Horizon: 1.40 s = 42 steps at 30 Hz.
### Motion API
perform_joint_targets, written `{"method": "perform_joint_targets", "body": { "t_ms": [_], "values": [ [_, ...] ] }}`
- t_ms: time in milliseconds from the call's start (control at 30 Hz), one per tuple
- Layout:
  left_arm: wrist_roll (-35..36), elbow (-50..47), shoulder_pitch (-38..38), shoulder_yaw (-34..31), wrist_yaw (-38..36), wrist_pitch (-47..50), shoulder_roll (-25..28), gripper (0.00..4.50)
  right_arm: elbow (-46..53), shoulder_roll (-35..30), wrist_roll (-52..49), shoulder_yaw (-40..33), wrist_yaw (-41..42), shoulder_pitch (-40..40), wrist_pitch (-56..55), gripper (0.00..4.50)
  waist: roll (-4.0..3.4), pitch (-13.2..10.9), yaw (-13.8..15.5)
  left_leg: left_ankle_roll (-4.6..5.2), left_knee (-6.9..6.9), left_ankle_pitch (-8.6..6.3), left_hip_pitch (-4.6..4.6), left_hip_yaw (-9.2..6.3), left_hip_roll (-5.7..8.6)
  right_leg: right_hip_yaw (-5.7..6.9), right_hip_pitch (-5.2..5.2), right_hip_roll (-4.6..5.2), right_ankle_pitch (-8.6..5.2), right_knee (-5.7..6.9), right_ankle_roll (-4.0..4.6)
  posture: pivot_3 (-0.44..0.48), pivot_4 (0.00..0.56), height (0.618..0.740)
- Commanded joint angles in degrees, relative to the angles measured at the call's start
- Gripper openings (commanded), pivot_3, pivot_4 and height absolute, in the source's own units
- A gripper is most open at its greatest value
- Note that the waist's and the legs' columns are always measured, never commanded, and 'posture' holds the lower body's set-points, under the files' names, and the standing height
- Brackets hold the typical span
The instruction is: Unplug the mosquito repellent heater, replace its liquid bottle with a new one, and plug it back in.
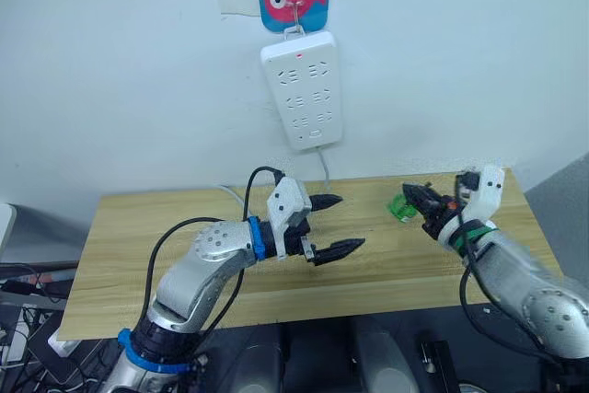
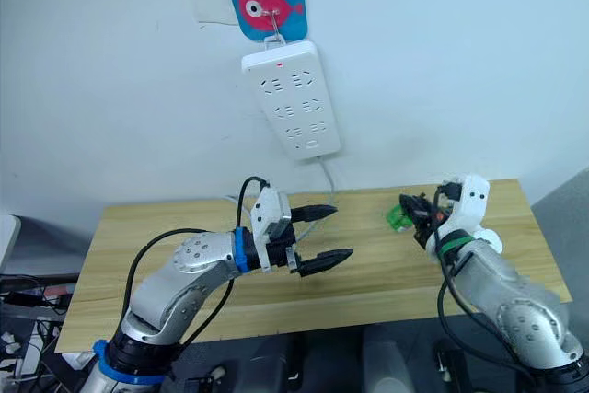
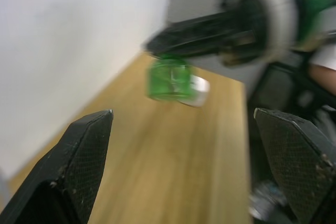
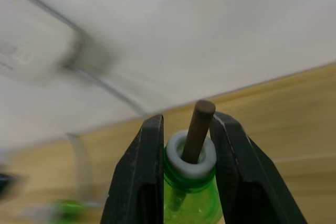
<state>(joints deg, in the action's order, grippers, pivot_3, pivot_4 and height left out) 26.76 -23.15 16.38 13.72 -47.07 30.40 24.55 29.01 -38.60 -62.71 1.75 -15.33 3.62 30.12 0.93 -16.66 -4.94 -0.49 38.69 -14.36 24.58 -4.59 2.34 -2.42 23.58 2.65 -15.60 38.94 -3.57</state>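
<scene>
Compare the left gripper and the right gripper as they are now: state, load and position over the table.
The left gripper is open and empty; the right gripper is shut on the green bottle, fingers on either side of its neck. The left gripper is over the middle of the wooden table; the right gripper is near the table's right end. Both have black fingers and are above the tabletop.

A light wooden table stands against a white wall, its grain running along its length. A thin grey cable hangs down the wall to the table's back edge. In the right wrist view, a blurred green object appears to lie on the tabletop; what it is cannot be told.
</scene>
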Motion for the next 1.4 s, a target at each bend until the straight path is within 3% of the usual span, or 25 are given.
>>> {"method": "perform_joint_targets", "body": {
  "t_ms": [33,200,333,800,1400],
  "values": [
    [0.26,-2.69,0.58,2.47,-1.84,1.21,1.11,4.50,-1.03,-0.39,19.04,3.01,6.32,-2.11,-7.14,0.87,0.00,0.00,0.08,0.00,0.00,0.00,0.00,0.00,0.00,0.00,0.00,-0.01,0.00,0.00,0.00,-0.119,0.298,0.740],
    [-2.70,-0.92,1.58,4.10,-0.36,-0.15,0.09,4.50,-9.11,3.99,34.66,3.29,10.00,-2.61,-15.40,0.87,0.01,-0.01,0.22,-0.01,0.01,0.00,-0.01,0.03,0.01,-0.06,-0.02,0.01,0.00,0.01,0.00,-0.099,0.299,0.740],
    [-3.25,-0.38,1.89,4.46,0.25,0.69,-0.28,4.50,-15.39,8.41,40.95,2.91,13.43,-1.67,-19.81,0.87,0.01,-0.01,0.24,-0.01,-0.01,0.00,-0.02,0.02,-0.02,-0.07,-0.01,0.03,0.01,0.01,0.01,-0.091,0.295,0.740],
    [-3.85,0.66,2.95,3.47,0.55,-1.04,-1.40,4.50,-25.39,17.35,49.75,-1.85,19.96,0.06,-26.12,0.87,-0.01,-0.03,0.27,-0.01,-0.03,0.00,-0.05,0.01,0.00,-0.05,-0.01,0.22,0.01,0.04,0.02,-0.084,0.311,0.740],
    [-6.38,0.73,2.48,5.00,-0.38,-3.26,-0.52,4.50,-34.09,21.11,56.77,-3.78,22.40,1.88,-31.50,0.87,-0.03,-0.05,0.25,-0.01,-0.03,0.00,-0.08,0.03,0.01,-0.06,-0.02,0.27,0.01,0.04,0.02,-0.076,0.315,0.740]
  ]
}}
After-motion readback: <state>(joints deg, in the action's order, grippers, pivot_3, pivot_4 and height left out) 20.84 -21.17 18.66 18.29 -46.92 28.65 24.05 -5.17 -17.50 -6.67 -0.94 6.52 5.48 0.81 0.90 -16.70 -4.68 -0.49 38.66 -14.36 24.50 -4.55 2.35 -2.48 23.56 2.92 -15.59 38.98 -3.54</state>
